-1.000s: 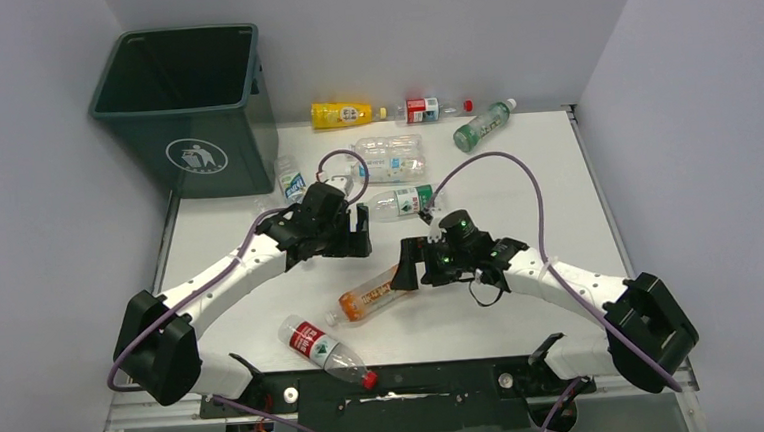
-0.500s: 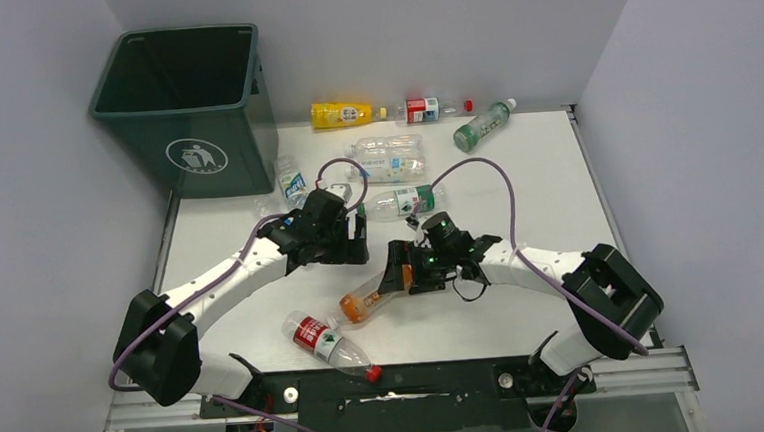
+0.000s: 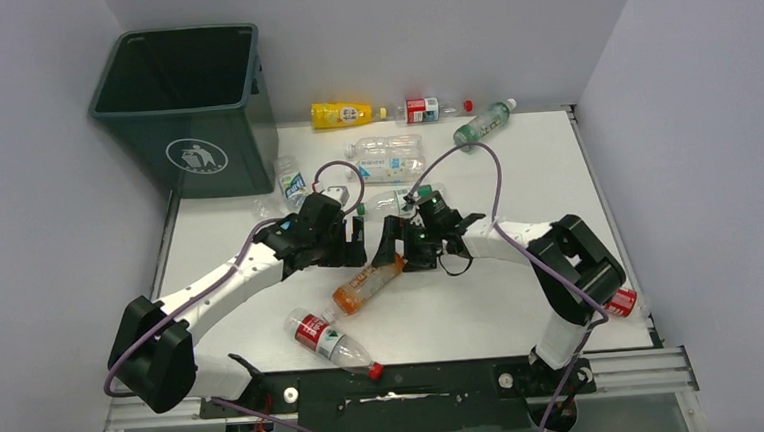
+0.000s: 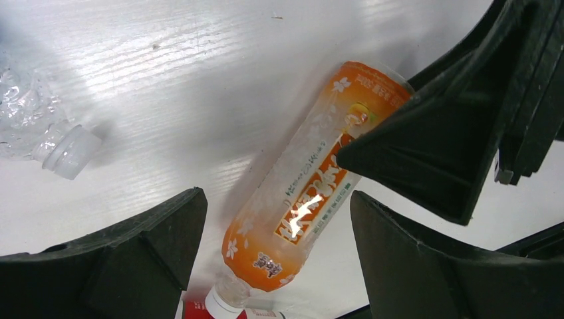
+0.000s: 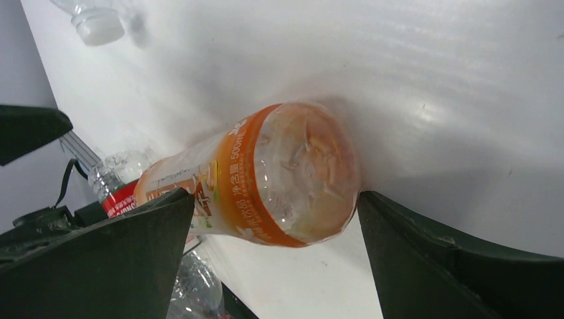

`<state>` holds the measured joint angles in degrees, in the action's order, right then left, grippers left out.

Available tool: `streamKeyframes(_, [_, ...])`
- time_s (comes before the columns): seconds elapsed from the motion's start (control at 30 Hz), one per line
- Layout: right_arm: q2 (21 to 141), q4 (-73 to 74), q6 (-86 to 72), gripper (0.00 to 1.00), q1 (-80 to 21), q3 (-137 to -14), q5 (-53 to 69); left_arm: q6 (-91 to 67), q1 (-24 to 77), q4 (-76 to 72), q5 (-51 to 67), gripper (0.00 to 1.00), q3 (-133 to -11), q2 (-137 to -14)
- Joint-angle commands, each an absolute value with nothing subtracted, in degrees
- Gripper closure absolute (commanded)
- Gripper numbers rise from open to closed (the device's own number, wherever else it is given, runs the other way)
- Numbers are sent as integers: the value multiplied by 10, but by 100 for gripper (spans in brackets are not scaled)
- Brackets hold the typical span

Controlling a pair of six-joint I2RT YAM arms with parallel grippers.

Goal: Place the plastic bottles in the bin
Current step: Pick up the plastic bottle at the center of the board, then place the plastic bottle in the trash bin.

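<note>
From above, the bin [image 3: 190,97] is standing at 10 o'clock on the table [image 3: 557,195], its mouth facing up. The orange bottle [image 3: 367,284] is lying flat near the middle, well apart from the bin, with its neck pointing to 8 o'clock. The left gripper [image 3: 355,246] and the right gripper [image 3: 392,253] are meeting over its upper end, almost nose to nose. A red-labelled bottle [image 3: 327,340] is lying at 6 o'clock near the front edge. Along the back, at 12 o'clock, a yellow bottle [image 3: 342,113], a small red-capped bottle [image 3: 429,107] and a green bottle [image 3: 483,125] are lying in a loose row. Two clear bottles [image 3: 386,158] are resting just in front of them.

In the left wrist view, the left gripper's fingers are standing apart. The orange bottle is running between them from 6 o'clock up to 1 o'clock, with bare table showing on either side. A black finger of the right gripper is reaching in from 3 o'clock over the bottle's base. A crushed clear bottle's white cap [image 4: 66,149] is showing at 9 o'clock.

In the right wrist view, the right gripper's fingers are spread wide, straddling the orange bottle's base, which is facing the camera. The body is trailing off towards 8 o'clock. Whether either finger is actually pressing on the bottle is hard to tell from here. The bottle is lying on the table.
</note>
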<state>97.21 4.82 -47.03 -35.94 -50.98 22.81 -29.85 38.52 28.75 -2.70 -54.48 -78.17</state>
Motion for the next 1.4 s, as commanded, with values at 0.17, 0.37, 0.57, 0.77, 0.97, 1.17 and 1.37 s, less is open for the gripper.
streamKeyframes(0.17, [1026, 20, -470, 2, -354, -574, 224, -306, 383, 242, -27, 21, -532, -763])
streamKeyframes(0.37, [1044, 11, -475, 19, -342, -582, 223, -307, 384, 233, -25, 21, -527, -762])
streamKeyframes(0.57, [1014, 21, -465, 34, -313, -569, 208, -305, 384, 232, -25, 21, -524, -756])
streamKeyframes(0.77, [952, 52, -437, 40, -287, -554, 183, -302, 383, 225, -17, 21, -525, -757])
streamKeyframes(0.97, [901, 88, -413, 42, -278, -560, 171, -288, 385, 195, 19, 17, -532, -761])
streamKeyframes(1.17, [875, 102, -403, 45, -275, -567, 187, -267, 386, 181, 38, 16, -543, -771])
streamKeyframes(1.37, [864, 109, -392, 47, -272, -576, 219, -242, 387, 172, 44, 15, -553, -777])
